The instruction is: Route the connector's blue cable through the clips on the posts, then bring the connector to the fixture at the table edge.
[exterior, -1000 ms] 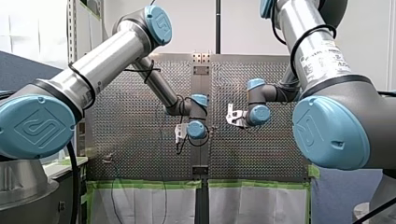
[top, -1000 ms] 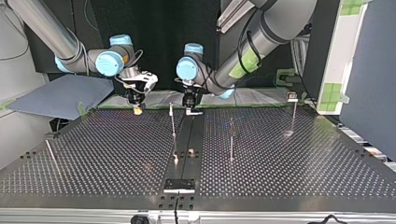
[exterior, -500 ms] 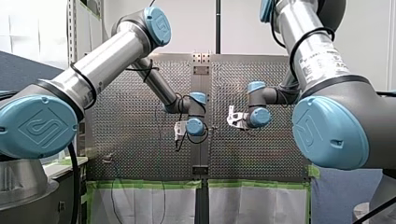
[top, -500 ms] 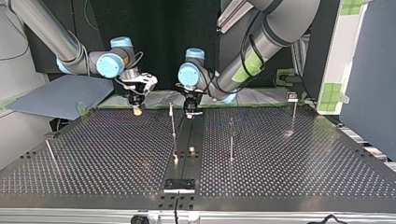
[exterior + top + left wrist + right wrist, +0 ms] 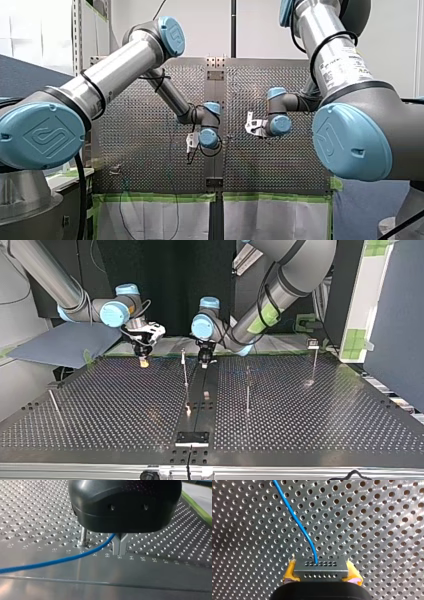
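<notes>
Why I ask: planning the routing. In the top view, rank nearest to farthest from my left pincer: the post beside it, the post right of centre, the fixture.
From my left pincer:
1. Post beside it, at its left.
2. Post right of centre, nearer the camera.
3. Fixture, at the near edge.

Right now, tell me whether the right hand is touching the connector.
Touching: the right wrist view shows the connector pressed between the right hand's yellow pads.
</notes>
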